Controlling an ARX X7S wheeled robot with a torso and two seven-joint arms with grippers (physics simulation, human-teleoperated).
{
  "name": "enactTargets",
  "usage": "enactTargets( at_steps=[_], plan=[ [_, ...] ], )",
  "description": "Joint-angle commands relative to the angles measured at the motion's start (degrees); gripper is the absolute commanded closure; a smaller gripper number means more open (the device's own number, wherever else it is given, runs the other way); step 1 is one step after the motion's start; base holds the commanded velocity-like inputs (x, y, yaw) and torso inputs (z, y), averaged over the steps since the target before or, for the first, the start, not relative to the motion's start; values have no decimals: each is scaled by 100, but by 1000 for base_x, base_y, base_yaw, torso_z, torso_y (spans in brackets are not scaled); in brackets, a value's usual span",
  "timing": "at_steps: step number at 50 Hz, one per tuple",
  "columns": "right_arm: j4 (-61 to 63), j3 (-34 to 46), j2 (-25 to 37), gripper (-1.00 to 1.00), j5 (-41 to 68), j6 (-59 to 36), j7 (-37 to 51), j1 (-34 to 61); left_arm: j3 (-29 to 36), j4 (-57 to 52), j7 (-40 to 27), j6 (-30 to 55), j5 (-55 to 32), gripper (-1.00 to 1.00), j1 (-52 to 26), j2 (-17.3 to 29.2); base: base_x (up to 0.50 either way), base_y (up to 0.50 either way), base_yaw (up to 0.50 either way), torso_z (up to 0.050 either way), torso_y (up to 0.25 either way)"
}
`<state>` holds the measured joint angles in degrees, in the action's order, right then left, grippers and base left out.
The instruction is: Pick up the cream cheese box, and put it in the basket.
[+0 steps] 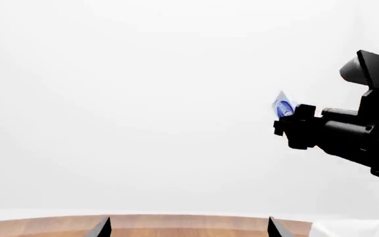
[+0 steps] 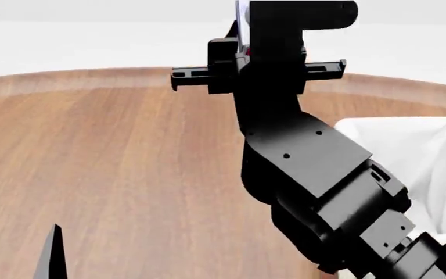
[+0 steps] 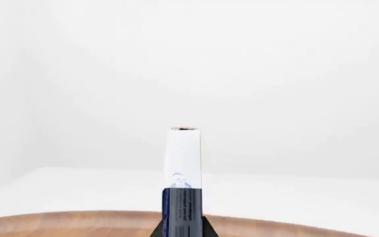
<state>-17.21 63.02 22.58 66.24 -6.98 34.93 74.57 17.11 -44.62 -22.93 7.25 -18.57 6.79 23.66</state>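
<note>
My right gripper (image 3: 183,228) is shut on the cream cheese box (image 3: 183,177), a thin white box with a blue printed patch, held edge-on and high above the wooden table. In the left wrist view the box (image 1: 284,106) sticks out of the right gripper (image 1: 291,118) in mid-air. In the head view only a sliver of the box (image 2: 241,17) shows above the right gripper (image 2: 241,34). The basket (image 2: 420,154), seen as white cloth liner, lies at the right under the right arm. My left gripper (image 1: 189,229) is open and empty, low over the table.
The round wooden table (image 2: 114,163) spreads to the left and front. One left fingertip (image 2: 51,256) shows at the lower left of the head view. The basket's liner corner (image 1: 354,228) shows in the left wrist view. A plain white background lies behind.
</note>
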Motion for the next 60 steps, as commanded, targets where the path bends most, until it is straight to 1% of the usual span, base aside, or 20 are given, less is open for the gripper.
enactTargets(
  at_steps=[1, 5, 10, 19, 26, 29, 31, 35, 38, 43, 45, 51, 54, 57, 60],
  plan=[
    [1517, -296, 660, 100, 18, -416, 536, 668, 31, -112, -81, 82, 67, -100, -6, 27, 0, 0, 0, 0, 0],
    [1662, -343, 909, 100, 39, -501, 545, 765, 42, -190, -114, 141, 78, -100, -16, 45, 0, 0, 0, 0, 0],
    [1259, -356, 1251, 100, 59, -610, 160, 844, 53, -161, -120, 143, 72, -100, -42, 40, 0, 0, 0, 0, 0],
    [1014, -467, 1849, 100, 189, -671, -61, 754, 60, -114, -114, 83, 85, -100, -39, 55, 0, 0, 0, 0, 0],
    [430, -441, 2009, 100, 158, -881, -354, 932, 67, -88, -111, 88, 67, -100, -70, 65, 0, 0, 0, 0, 0],
    [-79, -341, 1900, 100, 147, -1181, -701, 1202, 51, -92, -122, 97, 54, -100, -81, 77, 0, 0, 0, 0, 0],
    [-573, -185, 1757, 100, 146, -1506, -1178, 1416, 50, -94, -127, 96, 50, -100, -82, 78, 0, 0, 0, 0, 0],
    [-1167, -96, 1597, 100, 107, -1731, -1410, 1594, 48, -80, -130, 99, 34, -100, -100, 83, 0, 0, 0, 0, 0],
    [-1885, 20, 1380, 100, 34, -1913, -1778, 1760, 18, -92, -144, 99, 4, -100, -96, 96, 0, 0, 0, 0, 0],
    [-2680, 218, 1144, 100, -31, -2286, -2302, 1958, 10, -91, -163, 90, -1, -100, -97, 99, 0, 0, 0, 0, 0],
    [-2783, 201, 1160, 100, 98, -2513, -2466, 2019, 7, -96, -166, 85, -6, -100, -93, 104, 0, 0, 0, 0, 0],
    [-3159, -24, 1129, 100, 565, -3105, -2399, 2167, 10, -96, -172, 66, -10, -100, -82, 115, 0, 0, 0, 0, 0],
    [-3504, 55, 1017, 100, 648, -3556, -2639, 2316, 15, -117, -181, 78, -12, -100, -82, 125, 0, 0, 0, 0, 0],
    [-3368, 93, 1082, 100, 838, -4090, -2868, 2417, -10, -105, -187, 72, -45, -100, -87, 132, 0, 0, 0, 0, 0],
    [-3473, 66, 1092, 100, 925, -4268, -2834, 2447, 7, -119, -190, 68, -35, -100, -81, 134, 0, 0, 0, 0, 5]
  ],
)
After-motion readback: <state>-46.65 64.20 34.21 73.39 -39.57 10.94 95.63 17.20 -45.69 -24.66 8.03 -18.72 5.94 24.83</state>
